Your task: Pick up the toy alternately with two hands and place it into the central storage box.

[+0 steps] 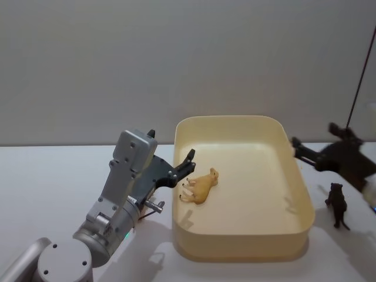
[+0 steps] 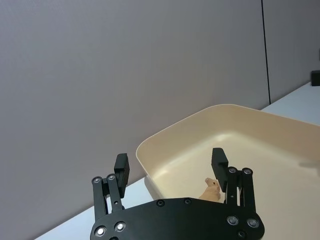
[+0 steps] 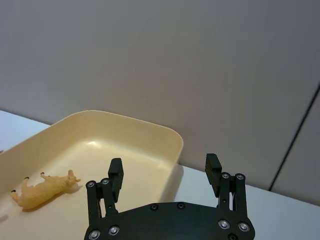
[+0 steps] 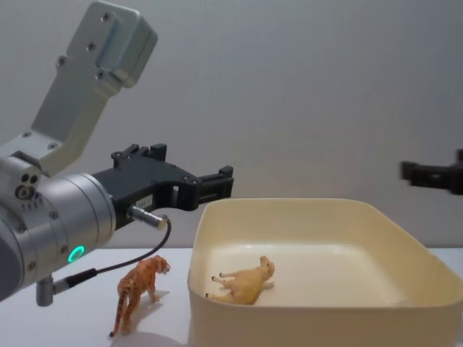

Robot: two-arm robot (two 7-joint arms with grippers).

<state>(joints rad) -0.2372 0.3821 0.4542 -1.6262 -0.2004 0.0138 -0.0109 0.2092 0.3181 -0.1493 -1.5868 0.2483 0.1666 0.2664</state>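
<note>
1. We see the storage box (image 1: 241, 248), a cream tub, standing on the white bench (image 1: 41, 176), its back wall close to the bench's far edge.
2. 1 yellow toy animal (image 1: 200, 187) lies on its side on the floor of the box, near the left wall, its legs pointing toward that wall.
3. The left gripper (image 2: 170, 161) hangs just above the left rim of the box, with 1 of its fingers (image 1: 188, 158) reaching in over the rim, near the yellow toy but not touching it.
4. Its fingers are spread apart and grasp nothing.
5. A green ring light (image 4: 75, 254) glows on the silver left arm, and a black cable (image 4: 134, 262) loops beneath it.
6. A striped tiger toy (image 4: 137, 288) stands upright on the bench just beside the box's left wall, under the left arm.
7. The right gripper (image 3: 165, 165) is raised off the bench by the box's far right corner; its fingers are also released and empty.
8. A dark brown toy animal (image 1: 336, 204) stands upright on the bench just beside the box's right wall, toward the front right corner of the box.
</note>
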